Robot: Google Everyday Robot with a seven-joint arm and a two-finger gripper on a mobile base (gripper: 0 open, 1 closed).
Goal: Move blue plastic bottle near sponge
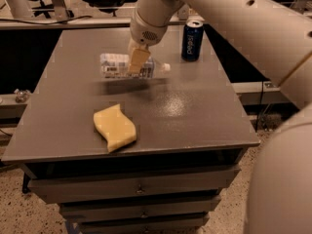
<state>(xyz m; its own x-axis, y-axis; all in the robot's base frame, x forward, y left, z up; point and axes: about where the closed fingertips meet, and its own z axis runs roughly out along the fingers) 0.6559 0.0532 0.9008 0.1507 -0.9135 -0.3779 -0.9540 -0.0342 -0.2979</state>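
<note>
The white arm [234, 13] sweeps in from 2 o'clock and bends down over the far half of the grey table [195, 111], which has drawers [136, 189] stacked under its near edge. The sponge [114, 126] lies flat near the front edge, left of centre. The bottle [114, 65] is at 12 o'clock from the sponge, well apart from it, lying level with its cap [166, 68] pointing to 3 o'clock and a dark shadow [126, 85] on the table just below it. The can [192, 40] stands upright at 2 o'clock from the bottle, near the far edge. The gripper [138, 65] pinches the bottle about its middle, one tan finger [138, 60] crossing the front of the label
</note>
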